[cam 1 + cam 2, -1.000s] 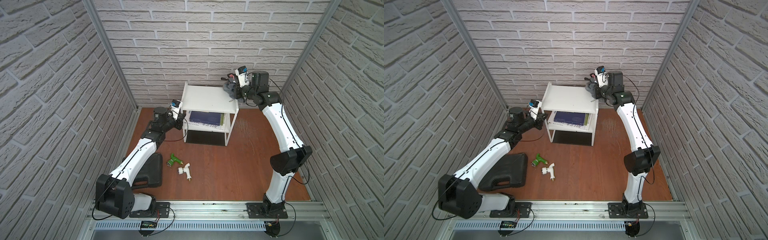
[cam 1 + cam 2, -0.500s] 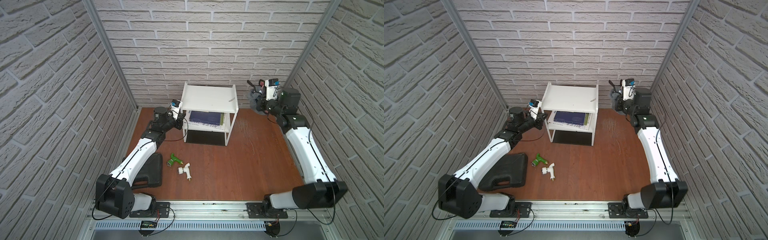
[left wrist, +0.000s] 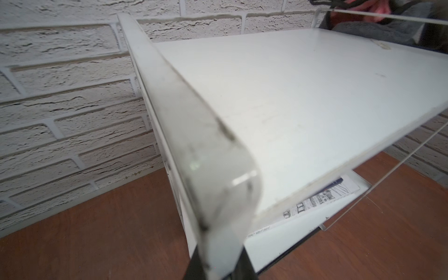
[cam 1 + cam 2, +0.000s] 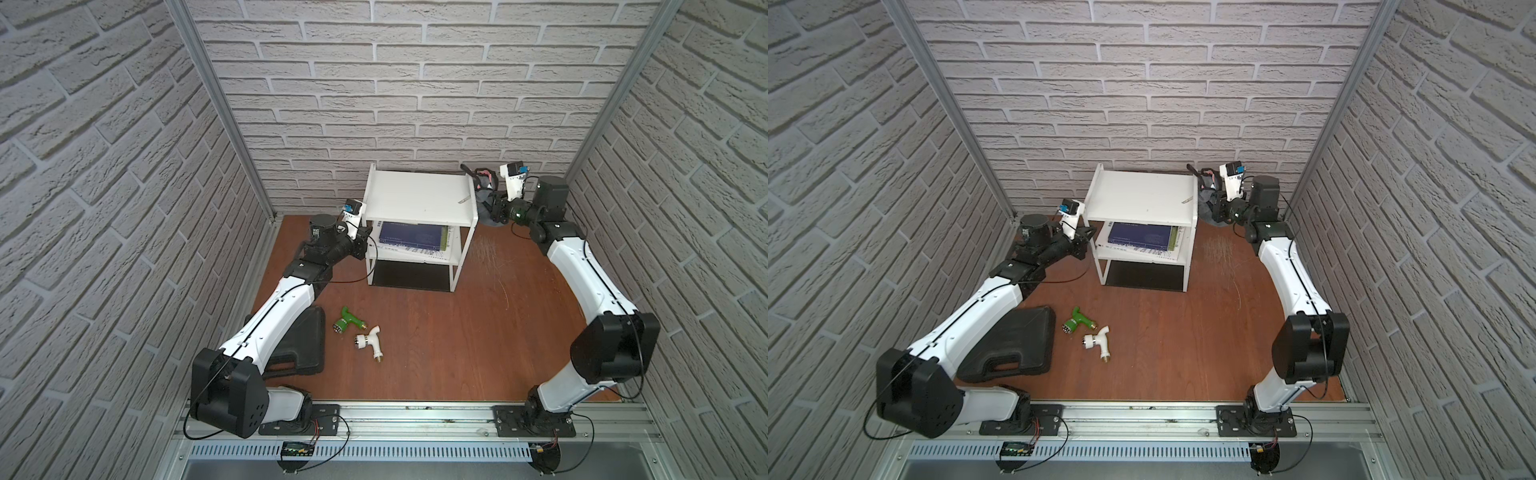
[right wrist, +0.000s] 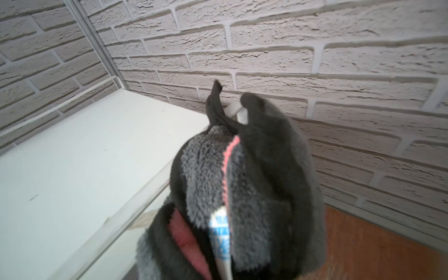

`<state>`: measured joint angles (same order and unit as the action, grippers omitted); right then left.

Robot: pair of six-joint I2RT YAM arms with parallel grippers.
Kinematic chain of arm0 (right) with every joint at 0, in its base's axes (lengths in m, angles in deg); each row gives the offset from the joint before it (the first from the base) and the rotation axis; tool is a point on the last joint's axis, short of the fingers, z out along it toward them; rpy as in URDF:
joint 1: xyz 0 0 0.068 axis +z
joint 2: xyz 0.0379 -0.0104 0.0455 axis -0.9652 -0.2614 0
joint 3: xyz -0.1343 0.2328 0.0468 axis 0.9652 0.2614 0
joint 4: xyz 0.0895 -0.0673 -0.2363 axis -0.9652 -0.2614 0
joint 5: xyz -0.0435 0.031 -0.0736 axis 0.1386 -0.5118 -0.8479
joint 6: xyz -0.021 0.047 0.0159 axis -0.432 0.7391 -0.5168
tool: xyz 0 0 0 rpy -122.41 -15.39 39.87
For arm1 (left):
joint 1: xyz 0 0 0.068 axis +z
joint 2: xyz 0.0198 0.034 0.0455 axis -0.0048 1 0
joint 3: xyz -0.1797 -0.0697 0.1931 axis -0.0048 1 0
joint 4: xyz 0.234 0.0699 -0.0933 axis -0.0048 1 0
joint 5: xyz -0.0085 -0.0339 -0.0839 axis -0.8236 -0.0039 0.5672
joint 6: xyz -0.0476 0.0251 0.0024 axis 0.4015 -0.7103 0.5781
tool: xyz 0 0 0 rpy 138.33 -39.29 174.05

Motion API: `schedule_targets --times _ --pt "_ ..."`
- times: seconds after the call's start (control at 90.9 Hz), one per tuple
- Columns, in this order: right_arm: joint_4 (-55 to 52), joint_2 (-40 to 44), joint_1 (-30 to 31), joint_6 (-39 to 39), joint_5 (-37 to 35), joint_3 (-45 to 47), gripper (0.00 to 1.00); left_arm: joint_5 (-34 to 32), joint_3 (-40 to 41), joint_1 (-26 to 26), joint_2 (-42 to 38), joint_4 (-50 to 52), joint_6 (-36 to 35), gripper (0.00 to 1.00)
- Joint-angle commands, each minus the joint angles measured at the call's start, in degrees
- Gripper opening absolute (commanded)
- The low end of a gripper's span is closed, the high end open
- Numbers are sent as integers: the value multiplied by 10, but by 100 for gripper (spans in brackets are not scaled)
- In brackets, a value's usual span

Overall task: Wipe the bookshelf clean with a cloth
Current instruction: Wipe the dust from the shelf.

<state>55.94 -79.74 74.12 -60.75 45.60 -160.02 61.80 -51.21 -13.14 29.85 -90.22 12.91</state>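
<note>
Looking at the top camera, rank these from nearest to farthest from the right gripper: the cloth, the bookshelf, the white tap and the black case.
1. cloth: clamped in the right gripper itself.
2. bookshelf: right beside the gripper, at its end rail.
3. white tap: lying mid-floor in front of the shelf.
4. black case: farthest, across the floor.

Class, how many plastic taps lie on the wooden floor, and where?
2. The green tap lies in front of the bookshelf, beside the black case; the white tap close beside it, nearer the front. Others may hide inside the case.
</note>
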Motion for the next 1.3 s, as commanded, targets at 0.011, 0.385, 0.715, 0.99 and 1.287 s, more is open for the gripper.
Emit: schedule_targets --times 0.011,0.385,0.715,0.99,1.287 --pt "28 30 7 -35 -22 -1 3 6 4 -13 13 29 44 0" --pt "103 -141 13 44 -35 -152 3 14 -13 -15 32 39 47 0" --pt "197 10 11 -30 89 20 3 2 3 -17 13 40 54 0" --pt "151 291 38 -88 -47 269 3 -31 22 -19 -6 28 57 0" --pt "15 180 298 -192 -176 104 3 -53 28 -23 -8 28 59 0"
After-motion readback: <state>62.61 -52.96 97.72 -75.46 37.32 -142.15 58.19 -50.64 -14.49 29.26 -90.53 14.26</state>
